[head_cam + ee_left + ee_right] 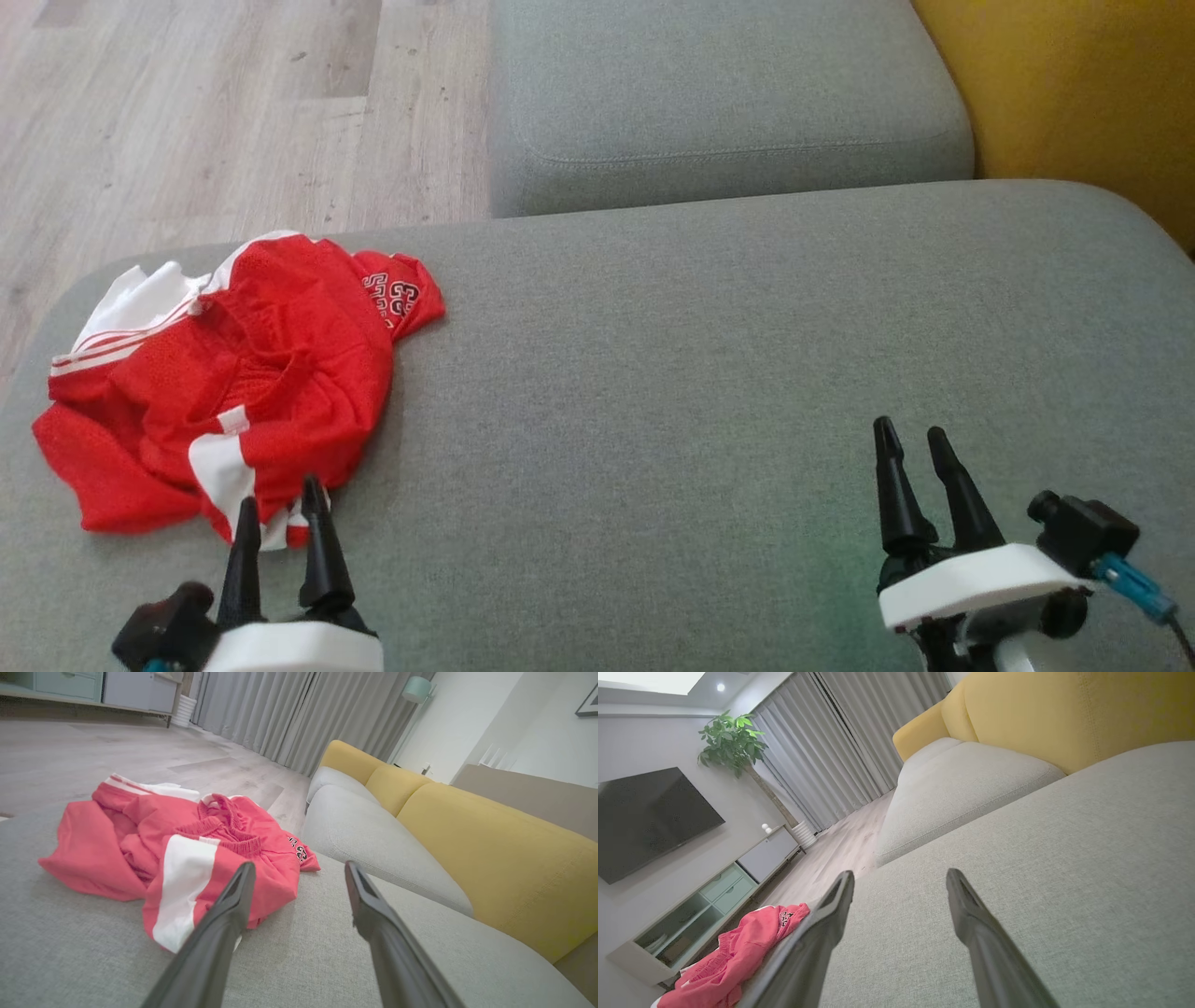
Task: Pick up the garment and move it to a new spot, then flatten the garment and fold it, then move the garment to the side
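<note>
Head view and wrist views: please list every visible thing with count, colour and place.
near cushion: one, grey, before the robot
far cushion: one, grey, beyond the near cushion
garment: one, red and white, crumpled on the near cushion's left end
backrest: one, yellow, right of the cushions
floor: one, pale wood, beyond the cushions
curtains: one set, grey, far wall
television: one, black, on the wall
plant: one, green, beside the curtains
cabinet: one, white and green, under the television
left gripper: one, black, open, at the garment's near edge
right gripper: one, black, open, over bare cushion
</note>
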### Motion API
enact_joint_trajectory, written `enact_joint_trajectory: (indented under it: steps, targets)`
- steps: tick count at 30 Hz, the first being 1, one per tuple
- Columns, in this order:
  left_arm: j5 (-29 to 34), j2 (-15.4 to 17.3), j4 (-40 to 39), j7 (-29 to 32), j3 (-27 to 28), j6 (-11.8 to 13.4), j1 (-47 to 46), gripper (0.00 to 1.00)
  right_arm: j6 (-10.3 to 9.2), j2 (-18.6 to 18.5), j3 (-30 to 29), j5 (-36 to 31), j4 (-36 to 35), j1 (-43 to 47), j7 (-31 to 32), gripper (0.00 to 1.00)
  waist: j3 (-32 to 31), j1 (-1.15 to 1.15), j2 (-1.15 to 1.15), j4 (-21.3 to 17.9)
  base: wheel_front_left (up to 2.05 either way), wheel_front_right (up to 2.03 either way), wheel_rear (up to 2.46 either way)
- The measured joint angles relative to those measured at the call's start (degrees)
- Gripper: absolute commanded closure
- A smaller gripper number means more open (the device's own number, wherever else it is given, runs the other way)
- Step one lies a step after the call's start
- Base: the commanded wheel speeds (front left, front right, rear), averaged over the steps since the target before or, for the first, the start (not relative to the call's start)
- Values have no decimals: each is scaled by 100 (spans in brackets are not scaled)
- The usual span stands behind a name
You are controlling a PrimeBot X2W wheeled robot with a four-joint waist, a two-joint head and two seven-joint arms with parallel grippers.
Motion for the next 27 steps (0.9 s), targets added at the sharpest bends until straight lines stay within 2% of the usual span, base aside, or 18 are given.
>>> enact_joint_trajectory:
  steps: [9,27]
  targets:
    - [643,52,-111,-151,-144,90,31,0,0,-4,73,-614,-10,10,-141,0,-54,0,0,-20,0,0,0]
    - [1784,63,-44,-454,-249,51,224,0,1,-13,145,-1994,158,41,-447,0,-180,0,0,-76,0,0,0]
